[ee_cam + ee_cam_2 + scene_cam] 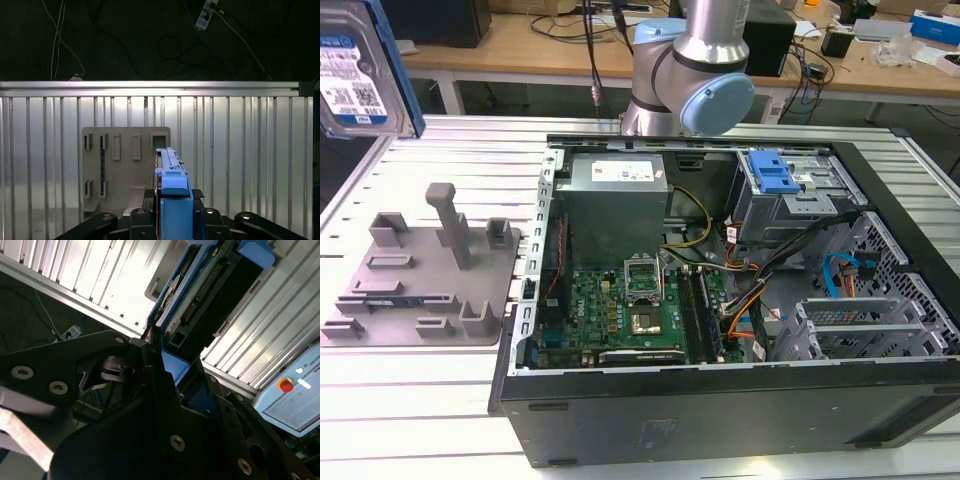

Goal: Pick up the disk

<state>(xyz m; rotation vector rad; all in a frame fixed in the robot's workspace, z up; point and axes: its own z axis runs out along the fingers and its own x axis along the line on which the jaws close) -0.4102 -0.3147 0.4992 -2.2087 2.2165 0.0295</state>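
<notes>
The disk (360,65) is seen at the upper left of the exterior view, lifted clear of the slatted table (440,400) and standing on edge, its blue-and-white label facing the camera and a blue rail running down its right side. In the first wrist view it is met edge-on at the lower centre — a thin metal slab capped in blue plastic — with the gripper (172,217) pinched on it from both sides, a dark finger (142,220) pressed to each flank. The same clamp is shown in the second wrist view, where the circuit-board face and connector row of the disk (210,285) stretch away toward the upper right.

It is judged to be stiff, fairly dense for its size and sensitive to knocks; the bare metal faces look smooth and could slip, so a hold across the flat sides near the railed end seems soundest.

Below, the grey plastic holder tray (420,280) lies on the table, matte and blocky with upright posts. Beside it the open computer case (720,380) shows painted steel walls and a green board.
</notes>
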